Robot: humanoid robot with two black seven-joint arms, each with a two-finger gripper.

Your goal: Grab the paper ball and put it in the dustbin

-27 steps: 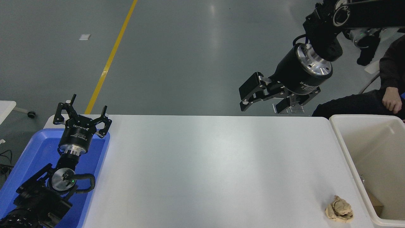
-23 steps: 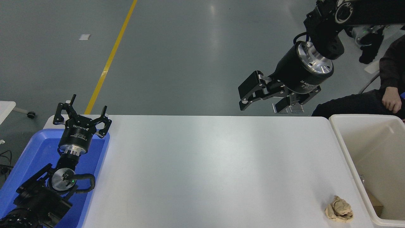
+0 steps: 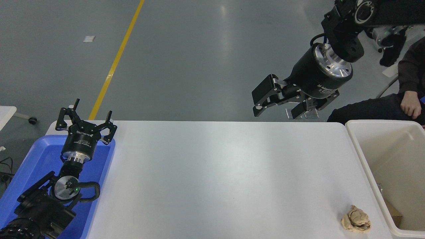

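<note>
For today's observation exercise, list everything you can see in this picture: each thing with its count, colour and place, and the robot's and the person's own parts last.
table: 1, white, fills the lower middle
paper ball: 1, tan-beige, on the table near its right front corner, beside the dustbin
dustbin: 1, cream-white, at the table's right end
tray: 1, bright blue, at the table's left end
floor line: 1, yellow, on the grey floor, upper left
left gripper: 1, black, open, parked over the tray
right gripper: 1, black, open, in the air by the table's far edge
person's hand: 1, with a dark sleeve, right edge beyond the dustbin
</note>
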